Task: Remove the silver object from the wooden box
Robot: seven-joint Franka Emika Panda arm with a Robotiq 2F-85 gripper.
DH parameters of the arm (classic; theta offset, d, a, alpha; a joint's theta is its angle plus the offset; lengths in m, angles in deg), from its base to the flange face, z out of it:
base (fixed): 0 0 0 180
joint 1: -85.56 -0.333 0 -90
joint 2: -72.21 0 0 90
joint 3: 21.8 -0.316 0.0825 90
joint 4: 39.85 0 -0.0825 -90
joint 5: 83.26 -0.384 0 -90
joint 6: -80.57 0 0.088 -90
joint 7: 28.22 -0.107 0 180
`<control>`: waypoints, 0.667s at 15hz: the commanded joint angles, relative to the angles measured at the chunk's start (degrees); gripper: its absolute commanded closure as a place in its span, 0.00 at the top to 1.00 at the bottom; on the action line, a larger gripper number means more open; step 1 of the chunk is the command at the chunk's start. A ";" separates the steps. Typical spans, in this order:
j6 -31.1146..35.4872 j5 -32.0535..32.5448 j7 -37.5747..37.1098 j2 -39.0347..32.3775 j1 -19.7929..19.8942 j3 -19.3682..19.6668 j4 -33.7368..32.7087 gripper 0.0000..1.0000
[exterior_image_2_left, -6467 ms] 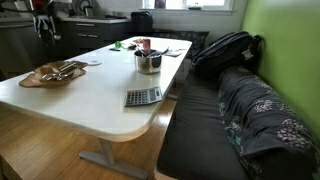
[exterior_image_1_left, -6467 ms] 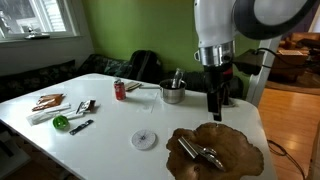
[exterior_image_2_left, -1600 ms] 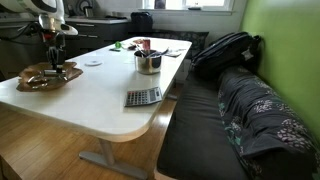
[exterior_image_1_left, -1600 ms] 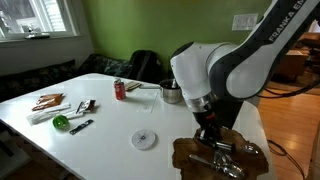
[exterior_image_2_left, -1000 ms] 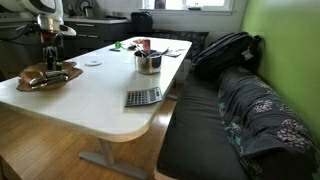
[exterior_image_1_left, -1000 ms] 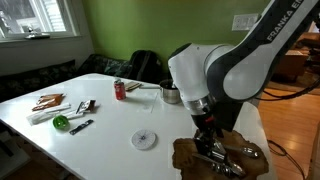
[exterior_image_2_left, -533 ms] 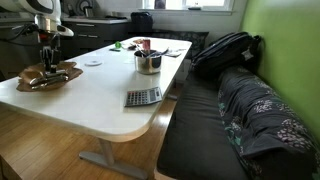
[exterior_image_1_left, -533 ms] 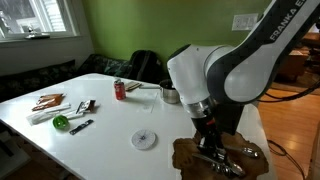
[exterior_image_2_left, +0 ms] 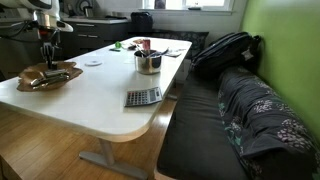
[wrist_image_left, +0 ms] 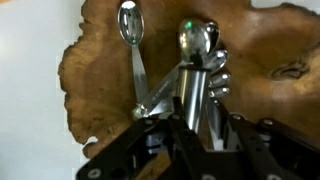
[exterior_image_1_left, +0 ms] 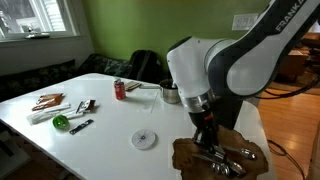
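Observation:
The silver object [wrist_image_left: 190, 75] is a fanned bunch of shiny spoon-like pieces lying inside the wooden box [wrist_image_left: 95, 80], a glossy dark-brown tray with a wavy outline. In the wrist view my gripper [wrist_image_left: 193, 128] comes in from the bottom and is shut on the handles of the bunch, one spoon [wrist_image_left: 130, 30] fanning off to the left. In an exterior view the gripper [exterior_image_1_left: 209, 143] reaches straight down into the wooden box [exterior_image_1_left: 250, 158] near the table's front corner. The wooden box [exterior_image_2_left: 50, 75] sits at the table's near end under the gripper [exterior_image_2_left: 47, 60].
A white disc [exterior_image_1_left: 145, 139] lies left of the box. A steel pot [exterior_image_1_left: 172, 93], a red can [exterior_image_1_left: 120, 90], a green ball [exterior_image_1_left: 61, 122] and small tools [exterior_image_1_left: 84, 107] stand further back. A calculator [exterior_image_2_left: 143, 96] lies near the table edge beside the couch [exterior_image_2_left: 250, 120].
The gripper has closed its fingers on the silver object's handles; one second ago they stood wide open around it. The arm has come down since the earliest pictures.

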 commanded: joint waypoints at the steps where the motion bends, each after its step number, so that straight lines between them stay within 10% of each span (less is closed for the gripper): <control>1: 5.03 3.72 -3.75 9.50 -1.58 0.50 4.94 0.09; 5: 2.00 6.73 -6.59 12.98 -0.32 -0.56 4.89 0.09; 6: 1.31 6.14 -5.71 12.65 0.05 -1.05 4.80 0.59; 10: 2.94 5.86 -3.54 7.15 0.87 -1.25 5.55 0.80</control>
